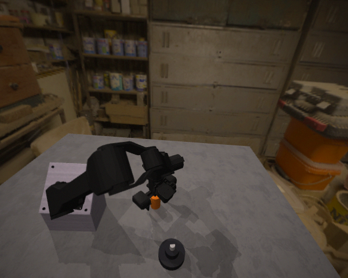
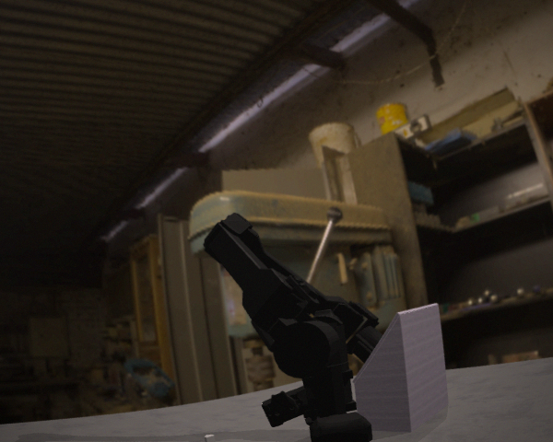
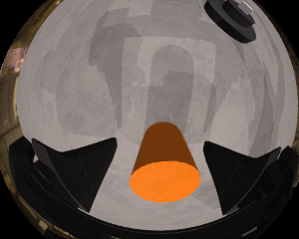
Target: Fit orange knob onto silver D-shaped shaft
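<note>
The orange knob (image 1: 155, 203) (image 3: 164, 182) stands upright on the table, its hole underneath hidden. My gripper (image 1: 154, 198) (image 3: 160, 145) is open and low over the knob. In the wrist view its two fingers stand on either side of the knob, with a visible gap on each side. In the exterior view the fingertips are cut off by the bottom edge and the knob does not show. The dark round pedestal (image 1: 165, 259) (image 3: 228, 24) stands nearer the top camera, with the bare silver shaft (image 1: 171, 247) (image 2: 209, 436) upright on it. The shaft's flat side cannot be made out.
The pale lilac block (image 1: 71, 222) (image 2: 424, 371) with a sloped face carries the arm's base, left of the knob in the top view. The grey table (image 1: 228, 185) ends at its right edge beyond the pedestal. The arm reaches over the table from the block.
</note>
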Robot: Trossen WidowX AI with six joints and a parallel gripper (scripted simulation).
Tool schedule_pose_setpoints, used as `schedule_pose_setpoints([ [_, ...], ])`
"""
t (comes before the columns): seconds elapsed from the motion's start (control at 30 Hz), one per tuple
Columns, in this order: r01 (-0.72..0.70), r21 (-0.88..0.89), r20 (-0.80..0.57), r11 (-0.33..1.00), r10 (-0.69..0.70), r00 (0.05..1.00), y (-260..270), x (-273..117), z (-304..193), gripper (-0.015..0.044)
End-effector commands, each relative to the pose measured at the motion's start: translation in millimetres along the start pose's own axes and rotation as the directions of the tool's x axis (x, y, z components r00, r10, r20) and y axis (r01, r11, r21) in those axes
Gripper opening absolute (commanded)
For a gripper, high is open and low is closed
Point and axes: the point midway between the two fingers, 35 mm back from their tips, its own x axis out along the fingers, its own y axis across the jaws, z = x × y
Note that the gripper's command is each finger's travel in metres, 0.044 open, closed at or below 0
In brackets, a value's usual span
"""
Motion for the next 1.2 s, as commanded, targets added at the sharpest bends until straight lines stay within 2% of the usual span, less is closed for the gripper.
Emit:
schedule_pose_setpoints([
  [0.0,0.007,-0.009,0.003,1.0,-0.007,1.0,-2.0,2.8,-1.3,0.0361],
  [0.23,0.007,-0.009,0.003,1.0,-0.007,1.0,-2.0,2.8,-1.3,0.0177],
  [0.43,0.007,-0.009,0.003,1.0,-0.007,1.0,-2.0,2.8,-1.3,0.0138],
  [0.6,0.002,-0.01,0.0,1.0,-0.002,1.0,2.5,-13.9,-0.1,0.0006],
  [1.17,0.003,-0.01,-0.001,1.0,-0.003,1.0,0.2,-136.8,-1.7,0.0],
])
